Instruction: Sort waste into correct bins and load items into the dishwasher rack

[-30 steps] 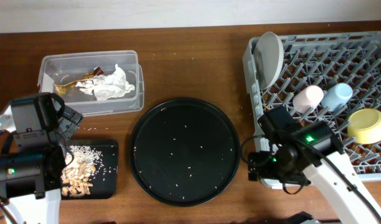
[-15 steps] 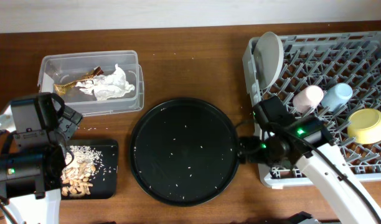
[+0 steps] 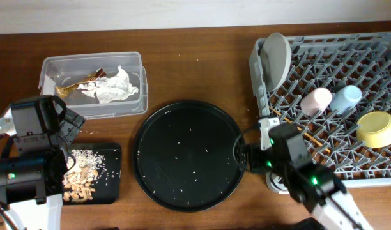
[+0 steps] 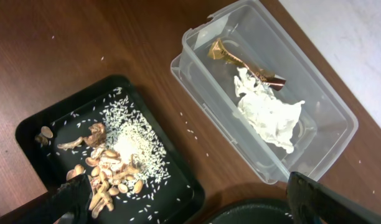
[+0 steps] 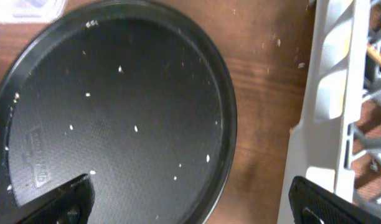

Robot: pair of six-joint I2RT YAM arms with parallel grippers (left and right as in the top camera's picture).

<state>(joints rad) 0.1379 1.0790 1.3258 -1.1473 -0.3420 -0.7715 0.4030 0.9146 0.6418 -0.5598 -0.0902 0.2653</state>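
Overhead view: the dishwasher rack [image 3: 323, 39] lies at 3 o'clock on the bench [image 3: 195, 70]. It carries the grey plate [image 3: 276, 59] on edge at its 11 o'clock corner, the pink cup [image 3: 316, 101], the light blue cup [image 3: 346, 98], the yellow-green bowl [image 3: 377, 128] and the chopsticks [image 3: 304, 132] lying among the pegs. Neither wrist view shows these items, except for part of a chopstick in the right one.

Left wrist view: the clear tub [image 4: 315, 99] holds the tissue [image 4: 268, 115] and the foil wrapper [image 4: 240, 62]. At the tub's 8 o'clock, the black rectangular tray [image 4: 47, 124] holds the food scraps [image 4: 119, 158]. The left hand [image 4: 187, 186], fingers wide apart and empty, hangs over this tray's near edge.

Right wrist view: the right hand [image 5: 190, 186], fingers likewise wide apart and empty, hangs over the round black tray [image 5: 116, 118], which is flecked with rice. The rack wall stands at 3 o'clock, and the arm hides the rack's near corner from overhead.
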